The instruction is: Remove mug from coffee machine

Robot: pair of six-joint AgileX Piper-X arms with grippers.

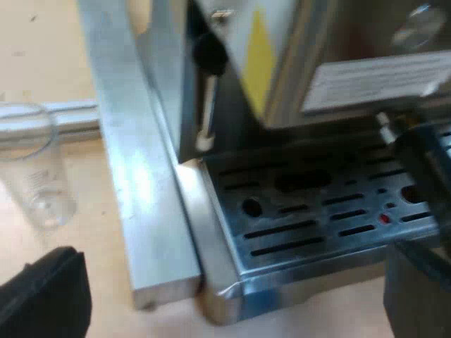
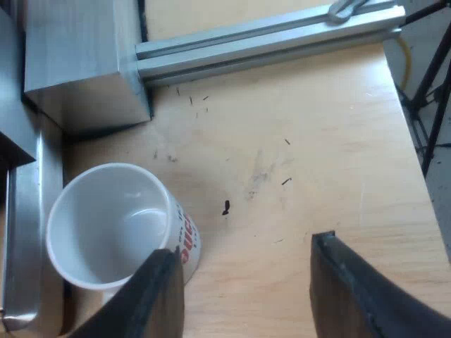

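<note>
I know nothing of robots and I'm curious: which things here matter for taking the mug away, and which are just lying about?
For the job:
mug, on the table beside the machine
right gripper, jaws open, by the mug

Lying about:
glass
rail

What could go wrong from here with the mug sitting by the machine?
The open right claw has one finger right at the wall of the mug, with the mug outside its grip; a careless move might tip it. The mug stands on the table close beside the machine's base, so a nudge could knock it against the metal.
</note>
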